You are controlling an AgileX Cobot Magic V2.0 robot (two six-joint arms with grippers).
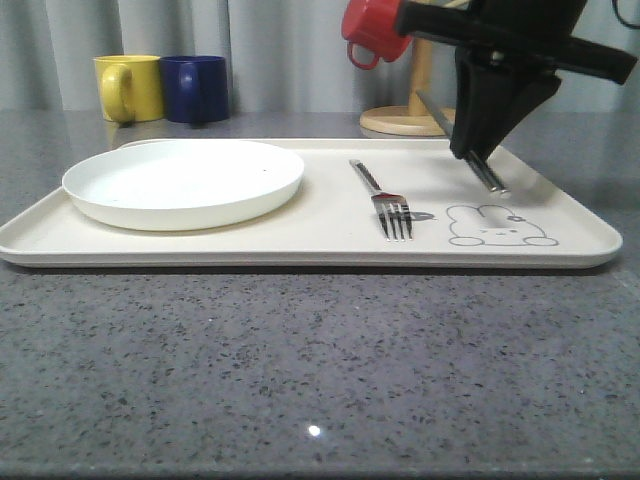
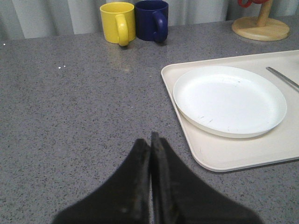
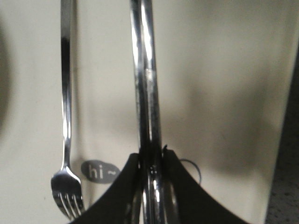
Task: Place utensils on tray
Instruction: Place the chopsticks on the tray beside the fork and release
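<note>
The cream tray (image 1: 320, 235) lies across the table, with a white plate (image 1: 183, 182) on its left half and a silver fork (image 1: 385, 200) near its middle, tines toward me. My right gripper (image 1: 472, 152) is over the tray's right part, shut on the metal chopsticks (image 3: 145, 88), whose front ends (image 1: 492, 180) poke out low above the rabbit drawing (image 1: 497, 227). In the right wrist view the fork (image 3: 67, 121) lies beside the chopsticks. My left gripper (image 2: 150, 140) is shut and empty over the bare table, left of the tray (image 2: 233, 158) and plate (image 2: 230, 99). No spoon is in view.
A yellow mug (image 1: 128, 87) and a blue mug (image 1: 196, 88) stand at the back left. A red mug (image 1: 375, 30) hangs on the wooden mug stand (image 1: 406, 118) behind the tray's right half. Grey speckled tabletop (image 1: 300, 370) lies in front.
</note>
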